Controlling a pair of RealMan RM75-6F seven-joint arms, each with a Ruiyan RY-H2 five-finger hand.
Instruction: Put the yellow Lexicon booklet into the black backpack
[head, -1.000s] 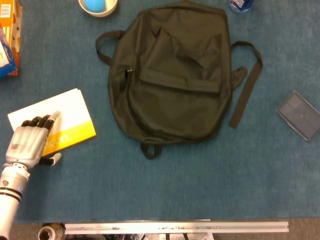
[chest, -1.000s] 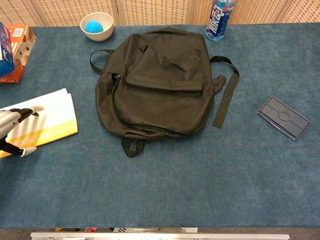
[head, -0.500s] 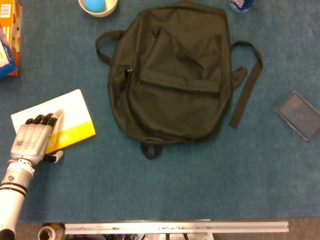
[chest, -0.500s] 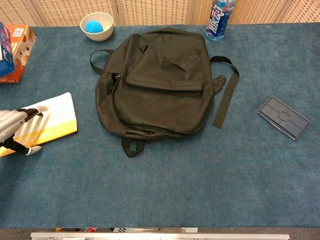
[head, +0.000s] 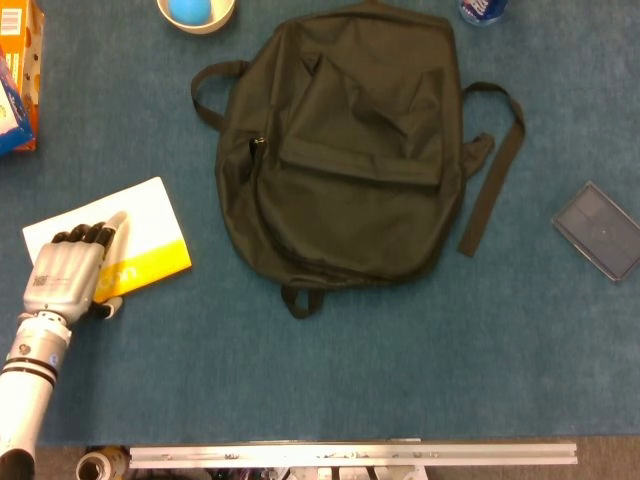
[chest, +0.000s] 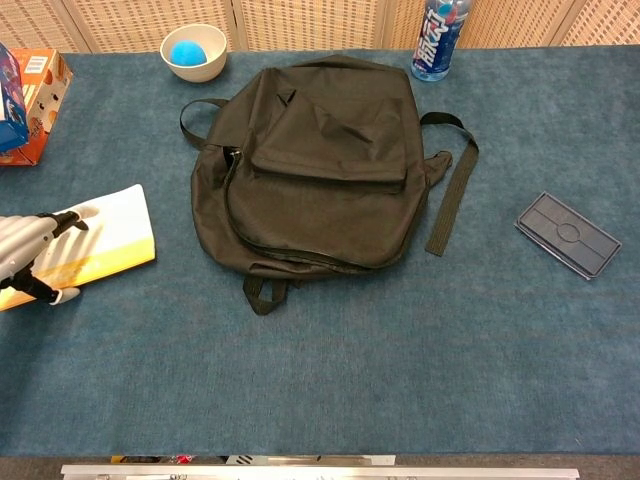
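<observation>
**Even, soft light; both views sharp**

You have bright, diffuse lighting from above in both views. Shadows are faint: only a thin dark rim hugs the black backpack (head: 340, 160), and its folds stay hard to read because the fabric swallows light. Left of the backpack, your left hand (chest: 25, 258) casts a soft striped shadow on the yellow Lexicon booklet (chest: 105, 235). You'll see no glare or motion blur, and the chest view bows slightly at its edges.
</observation>
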